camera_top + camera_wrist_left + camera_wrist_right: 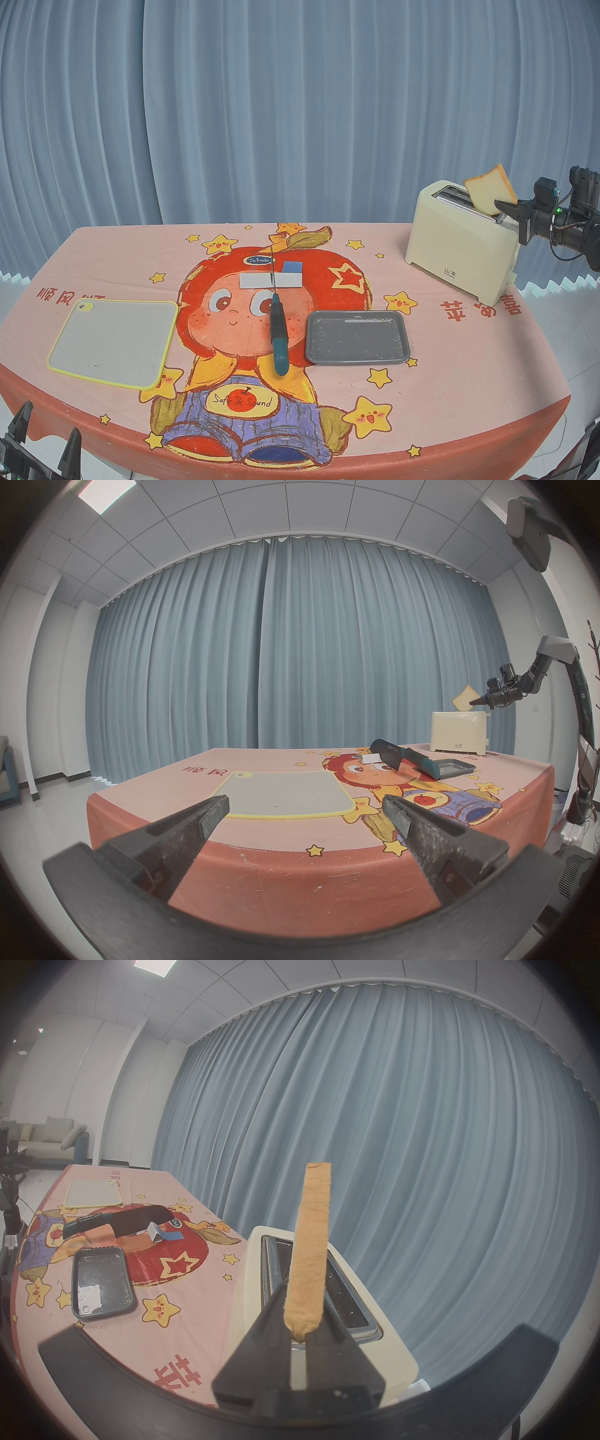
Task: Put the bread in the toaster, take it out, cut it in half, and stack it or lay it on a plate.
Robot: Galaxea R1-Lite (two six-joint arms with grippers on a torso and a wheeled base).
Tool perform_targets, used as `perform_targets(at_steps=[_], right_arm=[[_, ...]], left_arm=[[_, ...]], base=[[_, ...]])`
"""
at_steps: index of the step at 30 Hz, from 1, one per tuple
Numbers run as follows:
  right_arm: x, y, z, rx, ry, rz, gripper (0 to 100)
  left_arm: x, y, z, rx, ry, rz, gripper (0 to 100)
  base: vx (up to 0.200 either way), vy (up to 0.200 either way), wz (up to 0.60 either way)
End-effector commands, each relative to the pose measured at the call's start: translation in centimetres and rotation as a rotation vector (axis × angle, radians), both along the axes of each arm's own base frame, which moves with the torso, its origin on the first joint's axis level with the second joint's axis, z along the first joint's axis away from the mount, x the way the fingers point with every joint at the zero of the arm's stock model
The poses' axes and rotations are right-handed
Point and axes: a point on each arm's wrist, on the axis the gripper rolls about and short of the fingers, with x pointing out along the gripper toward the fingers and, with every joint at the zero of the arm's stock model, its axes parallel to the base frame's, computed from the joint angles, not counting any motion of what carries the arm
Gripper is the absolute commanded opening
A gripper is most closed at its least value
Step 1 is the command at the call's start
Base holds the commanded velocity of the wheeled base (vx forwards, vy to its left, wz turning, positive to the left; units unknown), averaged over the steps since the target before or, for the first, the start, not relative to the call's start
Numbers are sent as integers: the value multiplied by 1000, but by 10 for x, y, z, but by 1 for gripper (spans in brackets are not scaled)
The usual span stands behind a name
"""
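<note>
Left pincer [50, 420] apart, lower left; right pincer [303, 1316] clamps tan bread slice [310, 1241] over cream toaster [459, 250]; pink tabletop [450, 387], blue curtain [300, 112].

We find a small dark printed mark [450, 272] low on the front of the toaster [462, 250]. On the tablecloth [437, 387], large red characters [65, 295] run along the left edge, and a second group of red characters [481, 308] lies just before the toaster. A dark oval label [259, 260] with pale lettering sits on the cartoon figure's hat, too small for us to make out. Handwritten script crosses the apple badge [244, 400] on its overalls.
</note>
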Motion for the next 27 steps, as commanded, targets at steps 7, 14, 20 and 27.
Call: perform_targets(at_steps=[7, 14, 20, 27], right_arm=[[4, 2, 0, 3, 37, 3, 0], [10, 4, 0, 3, 40, 8, 100], [12, 6, -2, 5, 54, 1, 100], [9, 3, 4, 9, 41, -15, 100]], left_arm=[[1, 0, -5, -1, 19, 0, 100], [1, 0, -5, 1, 17, 0, 100], [1, 0, -5, -1, 19, 0, 100], [1, 0, -5, 1, 19, 0, 100]], base=[[0, 0, 0], [0, 0, 0], [0, 0, 0], [0, 0, 0]])
